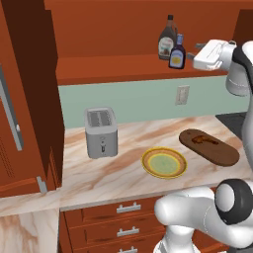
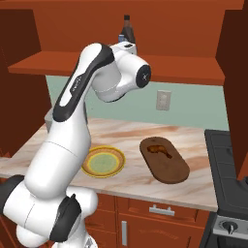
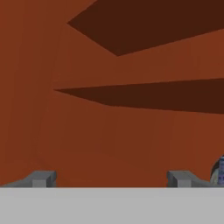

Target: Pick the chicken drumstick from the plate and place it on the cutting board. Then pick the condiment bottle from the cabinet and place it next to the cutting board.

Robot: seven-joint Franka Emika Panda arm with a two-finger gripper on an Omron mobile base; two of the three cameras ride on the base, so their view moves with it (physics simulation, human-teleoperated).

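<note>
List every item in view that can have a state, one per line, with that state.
chicken drumstick: lying on the cutting board, off the plate.
cutting board: flat on the counter, holding the drumstick.
plate: on the counter, nothing on it.
condiment bottle: upright on the cabinet shelf, not gripped.
brown bottle: upright behind it.
cabinet: open, shelf exposed.
gripper: open, holding nothing, at shelf height.
toaster: slots hold nothing.

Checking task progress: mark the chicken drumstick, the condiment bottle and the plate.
chicken drumstick [image 2: 158, 149], right base view, its middle, on the board.
condiment bottle [image 1: 177, 55], left base view, its label.
plate [image 1: 164, 162], left base view, its pale green centre.
</note>
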